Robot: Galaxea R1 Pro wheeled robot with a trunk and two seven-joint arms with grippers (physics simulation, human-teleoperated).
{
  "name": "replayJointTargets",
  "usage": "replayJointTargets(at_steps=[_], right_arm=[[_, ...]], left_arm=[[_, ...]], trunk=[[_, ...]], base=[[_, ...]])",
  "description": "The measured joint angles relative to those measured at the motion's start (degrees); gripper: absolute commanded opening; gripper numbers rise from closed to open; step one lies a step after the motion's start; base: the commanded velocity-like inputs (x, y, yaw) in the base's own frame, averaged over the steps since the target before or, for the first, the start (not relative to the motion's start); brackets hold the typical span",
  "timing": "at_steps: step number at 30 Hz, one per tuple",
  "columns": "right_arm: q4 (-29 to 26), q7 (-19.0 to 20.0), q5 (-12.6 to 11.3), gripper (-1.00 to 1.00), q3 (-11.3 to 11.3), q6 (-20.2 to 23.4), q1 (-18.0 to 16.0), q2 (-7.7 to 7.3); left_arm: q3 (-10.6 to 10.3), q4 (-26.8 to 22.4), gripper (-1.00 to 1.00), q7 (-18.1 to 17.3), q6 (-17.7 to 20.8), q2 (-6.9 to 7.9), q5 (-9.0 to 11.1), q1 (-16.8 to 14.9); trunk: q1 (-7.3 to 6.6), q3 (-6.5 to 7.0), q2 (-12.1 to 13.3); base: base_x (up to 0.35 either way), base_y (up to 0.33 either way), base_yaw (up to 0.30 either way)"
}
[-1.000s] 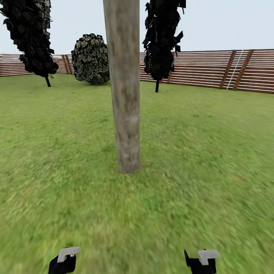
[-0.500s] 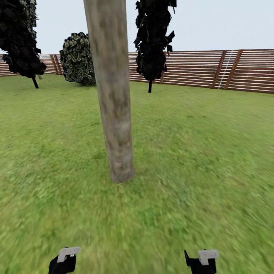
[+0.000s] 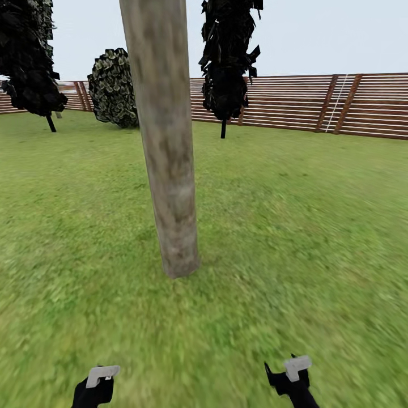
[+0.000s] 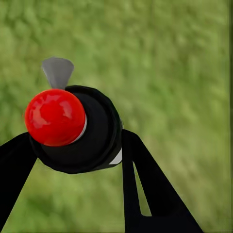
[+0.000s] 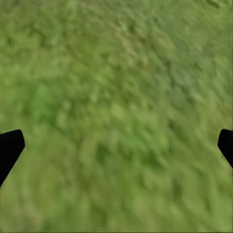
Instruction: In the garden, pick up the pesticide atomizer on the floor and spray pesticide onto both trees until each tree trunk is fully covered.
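Since the earlier head frames, the view has been shifting, so the trunk (image 3: 166,147) is now sitting left of centre and reaching lower in the picture, and the right gripper (image 3: 290,377) is showing higher and further left than before, while the left gripper (image 3: 96,388) is sitting where it was.

Bare, mottled grey-brown bark is running up out of the top of the head view, and the trunk's base is standing in the grass (image 3: 294,226) ahead of both grippers. A slatted brown fence (image 3: 340,102) is closing the lawn behind, with two dark thin-trunked trees (image 3: 228,62) and a rounded bush (image 3: 113,88) in front of it.

In the left wrist view, the left gripper's black fingers (image 4: 145,179) are clamping the atomizer (image 4: 92,131), a dark round body with a red cap (image 4: 54,116) and a grey tab, held above the grass.

In the right wrist view, the right gripper's fingertips (image 5: 9,148) are standing wide apart with nothing between them, over blurry grass.
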Motion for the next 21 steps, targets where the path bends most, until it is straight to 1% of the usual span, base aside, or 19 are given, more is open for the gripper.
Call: replayJointTargets(at_steps=[2,3,4,5,6,7,8,10,12,13,14,15,16,17,18,21], right_arm=[[-2.78,0.18,1.88,1.0,2.98,0.82,0.0,-0.08],[-4.21,0.48,2.98,1.0,4.09,1.56,0.0,-0.07],[-5.69,1.06,4.33,1.0,4.83,2.59,0.0,-0.06],[-6.46,1.53,5.05,1.0,5.12,3.26,0.0,-0.05],[-8.51,3.85,6.84,1.0,5.7,5.54,0.04,0.01],[-9.92,6.32,7.86,1.0,5.91,7.29,0.04,0.03],[-11.11,8.63,8.55,1.0,6.03,8.73,0.01,0.04],[-13.22,12.83,9.27,1.0,6.15,10.88,-0.19,0.06],[-14.93,15.57,9.58,1.0,6.18,12.16,-0.46,0.07],[-16.19,17.2,9.81,1.0,6.19,12.76,-0.73,0.07],[-16.67,18.01,10.07,1.0,6.2,12.93,-0.83,0.07],[-17.01,18.84,10.41,1.0,6.21,13.04,-0.91,0.04],[-17.14,19.32,10.62,1.0,6.21,13.08,-0.94,0.03],[-17.32,20.28,11.05,1.0,6.21,13.13,-0.99,0.01],[-17.52,22.62,12.09,1.0,6.22,13.22,-1.26,-0.09],[-17.6,24.85,12.83,1.0,6.22,13.27,-1.49,-0.17]], left_arm=[[-0.42,-0.21,-1.0,-1.55,0.09,0.43,-0.19,-0.02],[-0.86,-0.32,-1.0,-3.26,0.13,0.83,-0.65,-0.1],[-1.43,-0.39,-1.0,-5.76,0.19,1.41,-1.52,-0.22],[-1.68,-0.41,-1.0,-7.43,0.26,1.79,-2.14,-0.33],[-2.3,-0.45,-1.0,-12.54,0.52,2.97,-4.26,-0.75],[-2.53,-0.51,-1.0,-16.13,0.71,3.68,-5.97,-1.38],[-2.69,-0.51,-1.0,-19.02,0.86,4.19,-7.55,-2.09],[-2.92,-0.46,-1.0,-23.73,1.36,4.84,-10.47,-3.84],[-3.02,-0.48,-1.0,-27.81,2.35,5.51,-13.66,-5.11],[-3.03,-0.64,-1.0,-31.89,3.13,6.4,-17.38,-5.71],[-3.01,-0.76,-1.0,-33.99,3.37,6.72,-19.34,-6.0],[-3.0,-1.0,-1.0,-35.82,3.53,6.92,-21.07,-6.36],[-2.98,-1.14,-1.0,-36.66,3.59,6.99,-21.88,-6.55],[-2.97,-1.39,-1.0,-37.99,3.69,7.1,-23.21,-6.88],[-2.95,-1.78,-1.0,-39.9,3.81,7.27,-25.15,-7.43],[-3.04,-2.03,-1.0,-40.8,3.82,7.3,-26.17,-7.97]], trunk=[[0.0,0.0,0.0],[0.0,0.0,0.0],[0.0,0.0,0.0],[0.0,0.0,0.0],[0.0,0.0,0.0],[0.0,0.0,0.0],[0.0,0.01,0.0],[0.0,0.01,0.0],[0.0,0.0,0.0],[0.0,0.0,0.0],[0.0,0.0,0.0],[0.0,0.0,0.0],[0.0,0.0,0.0],[0.0,0.0,0.0],[0.0,0.0,0.0],[0.0,0.0,0.0]], base=[[0.0,0.0,0.0],[0.0,0.0,0.0],[0.0,0.0,0.0],[0.0,0.0,0.0],[0.0,0.0,0.0],[0.0,0.0,0.0],[0.0,0.0,0.0],[0.0,0.0,0.0],[0.0,0.0,0.0],[0.0,0.0,0.0],[0.0,0.0,0.0],[0.0,0.0,0.0],[0.0,0.0,0.0],[0.0,0.0,0.0],[0.0,0.0,0.0],[0.0,0.0,0.0]])
